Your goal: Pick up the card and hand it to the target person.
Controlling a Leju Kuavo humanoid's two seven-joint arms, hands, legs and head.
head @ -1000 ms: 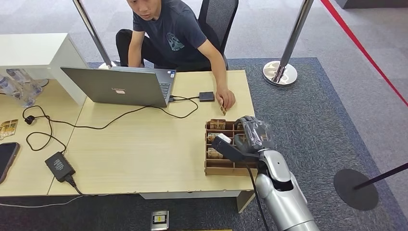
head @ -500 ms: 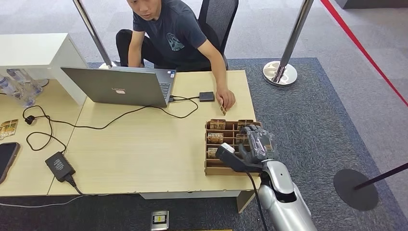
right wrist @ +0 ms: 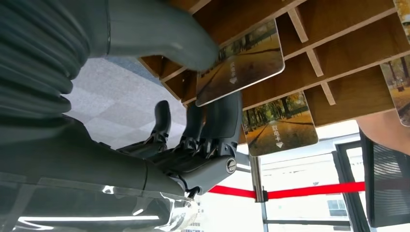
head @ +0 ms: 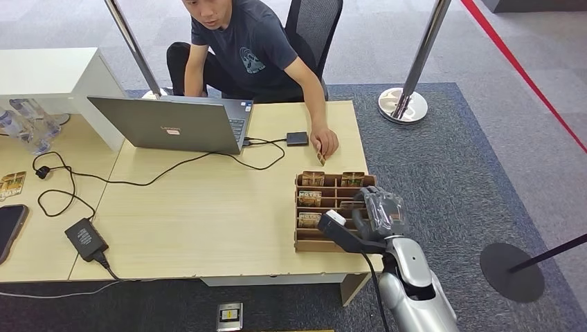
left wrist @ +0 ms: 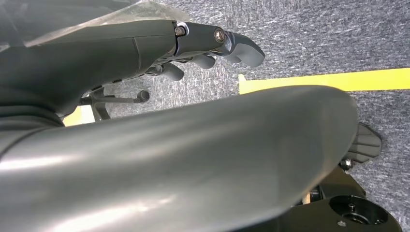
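Right hand [head: 374,214] is over the right side of the wooden card tray [head: 302,241], which sits at the worktop's [head: 208,214] front right corner. In the right wrist view the thick thumb [right wrist: 159,34] presses one face of a card [right wrist: 241,65] and the dark fingers [right wrist: 217,121] sit against the other face, so the hand pinches this card at its edge. The card is still at the tray, partly in a slot between the wooden dividers, not lifted clear. It carries an autumn tree-lined path picture. Another card [right wrist: 280,123] with the same picture stands in the next slot just beside it. More cards [head: 312,178] stand in the tray's far row.

Left hand [left wrist: 212,46] hangs beside the robot over grey carpet with a yellow floor line [left wrist: 324,79]; fingers loosely curled, nothing in them, thumb apart from them.

The person [head: 253,48] sits at the worktop's far edge, arm stretched out, own hand [head: 324,144] resting on the worktop just beyond the tray's far side, touching a small card-like item there.

An open laptop [head: 173,123] stands toward the far left of the worktop, a small black box [head: 297,137] near the far edge, a black power brick [head: 86,238] with cable near the front left corner.
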